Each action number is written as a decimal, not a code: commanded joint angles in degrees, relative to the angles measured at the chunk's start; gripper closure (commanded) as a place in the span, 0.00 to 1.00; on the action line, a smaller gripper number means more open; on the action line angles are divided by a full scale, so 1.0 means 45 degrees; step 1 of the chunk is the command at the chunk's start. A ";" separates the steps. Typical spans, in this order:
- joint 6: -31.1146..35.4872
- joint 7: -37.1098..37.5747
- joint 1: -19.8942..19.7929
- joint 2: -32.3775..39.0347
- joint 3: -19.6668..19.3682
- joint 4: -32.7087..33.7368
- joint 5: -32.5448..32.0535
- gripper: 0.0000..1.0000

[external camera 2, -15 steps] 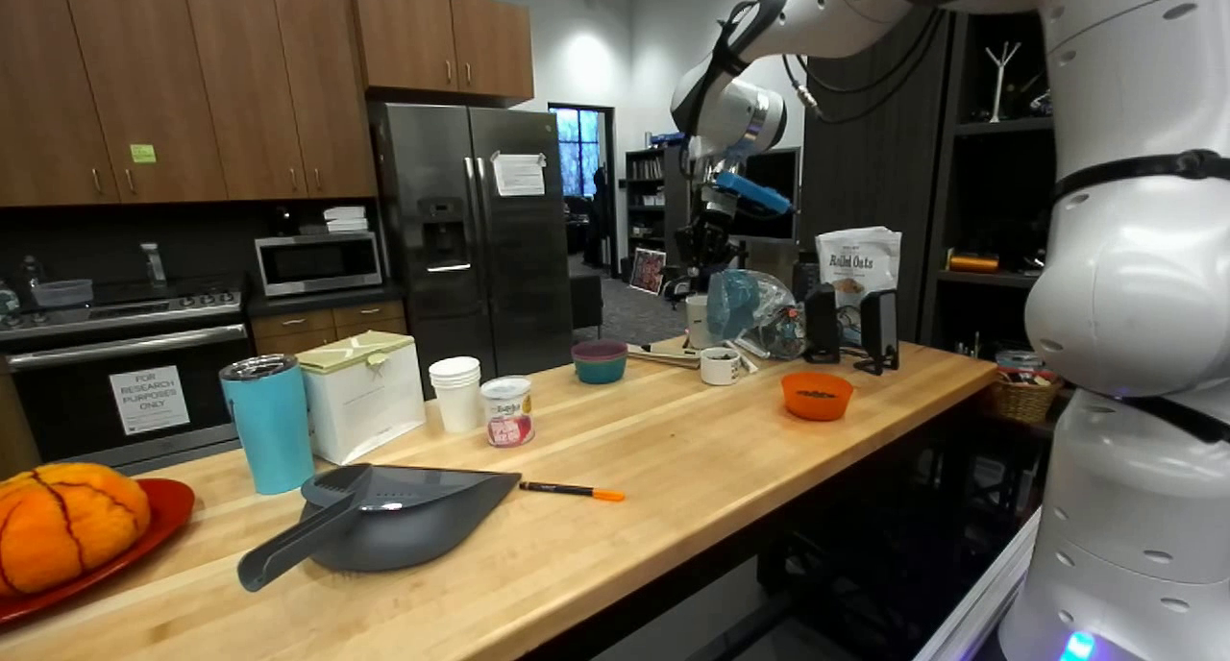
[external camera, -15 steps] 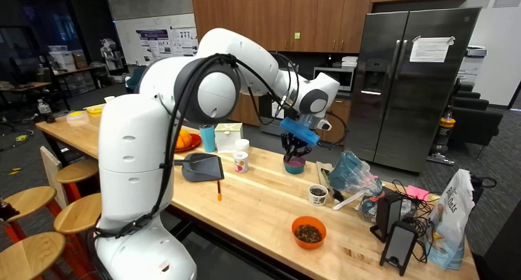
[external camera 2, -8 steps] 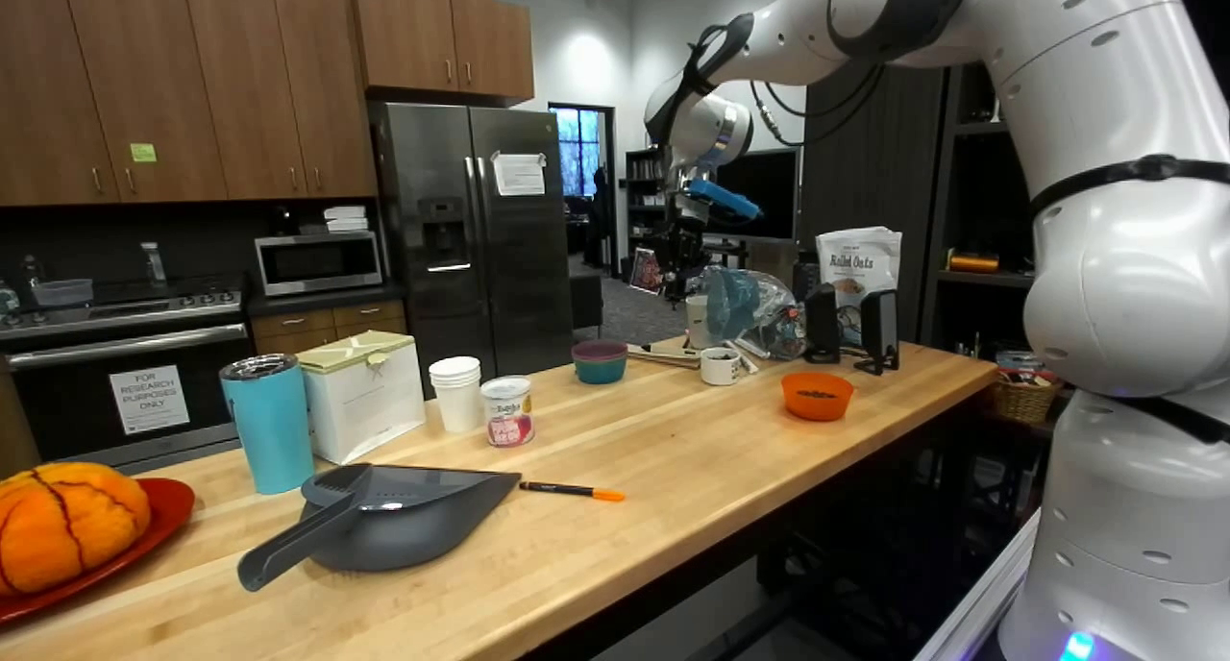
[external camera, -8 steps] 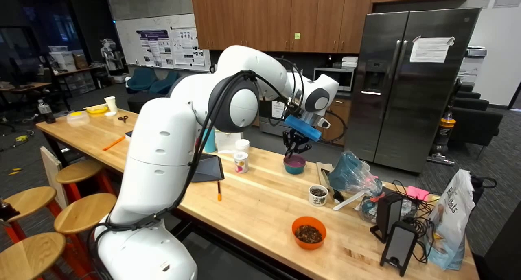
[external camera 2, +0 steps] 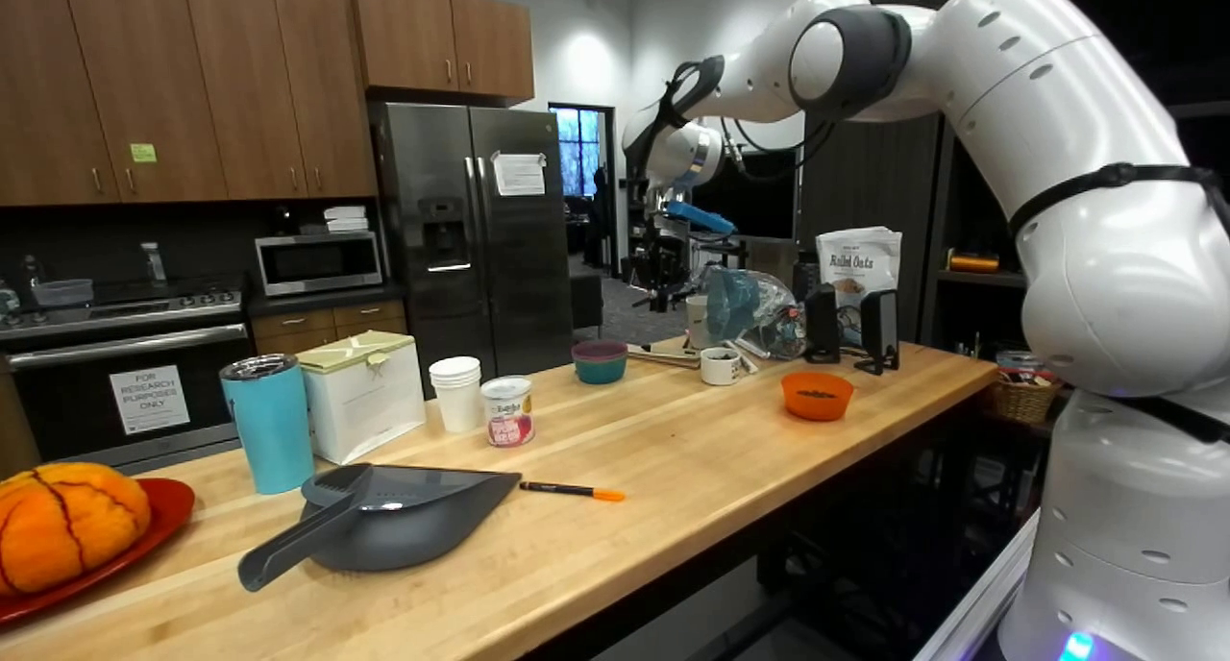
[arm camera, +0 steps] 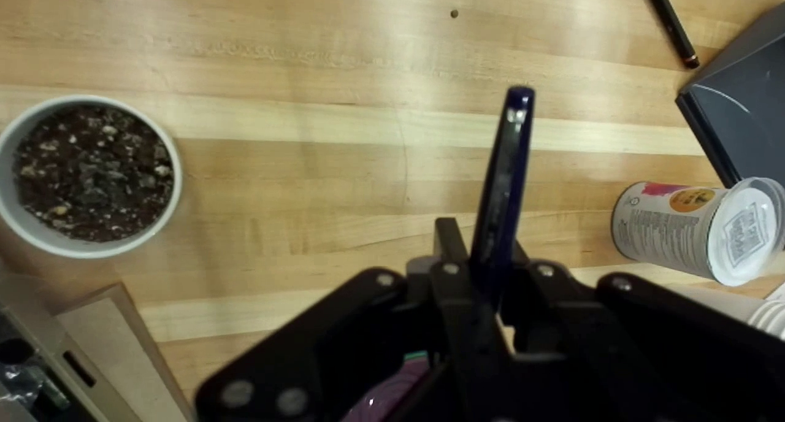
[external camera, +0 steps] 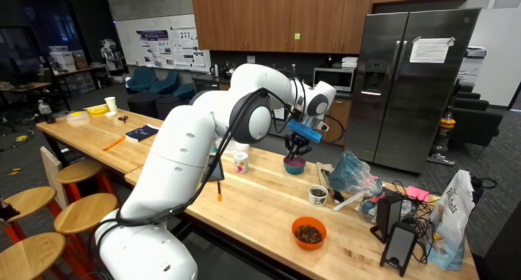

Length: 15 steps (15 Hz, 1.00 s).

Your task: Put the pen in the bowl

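My gripper (arm camera: 484,256) is shut on a dark blue pen (arm camera: 506,176), which points up and out of the jaws in the wrist view. The dark purple bowl (arm camera: 392,397) shows partly behind the jaws there; most of it is hidden. In an exterior view the bowl (external camera 2: 598,351) sits nested in a teal bowl (external camera 2: 600,373), and my gripper (external camera 2: 659,301) hangs in the air above and to the right. In an exterior view the gripper (external camera: 291,156) overlaps the bowl's (external camera: 296,162) back-left rim. The pen is too small to make out in the exterior views.
A cup of soil (arm camera: 92,176) and a can (arm camera: 674,229) stand on either side. An orange bowl (external camera: 308,232), dustpan (external camera 2: 404,517), orange-black marker (external camera 2: 572,491), white cups (external camera 2: 455,392), a bagged item (external camera: 352,174) and speakers (external camera: 399,245) are on the table.
The arm has stretched out and its elbow has lowered. In an exterior view the gripper has moved left and slightly down toward the purple bowl. The bowls and other objects have not moved.
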 commanded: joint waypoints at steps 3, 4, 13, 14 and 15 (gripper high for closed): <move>-0.0814 0.0219 -0.0254 0.1251 0.0447 0.2020 -0.0388 0.96; -0.0840 0.0149 -0.0271 0.1463 0.0488 0.2325 -0.0417 0.96; -0.1027 0.0062 -0.0292 0.3111 0.0952 0.4336 -0.0563 0.96; -0.1342 -0.0558 -0.0823 0.3095 0.0871 0.4405 -0.0638 0.96; -0.1428 -0.0662 -0.0932 0.3239 0.0866 0.4554 -0.0738 0.96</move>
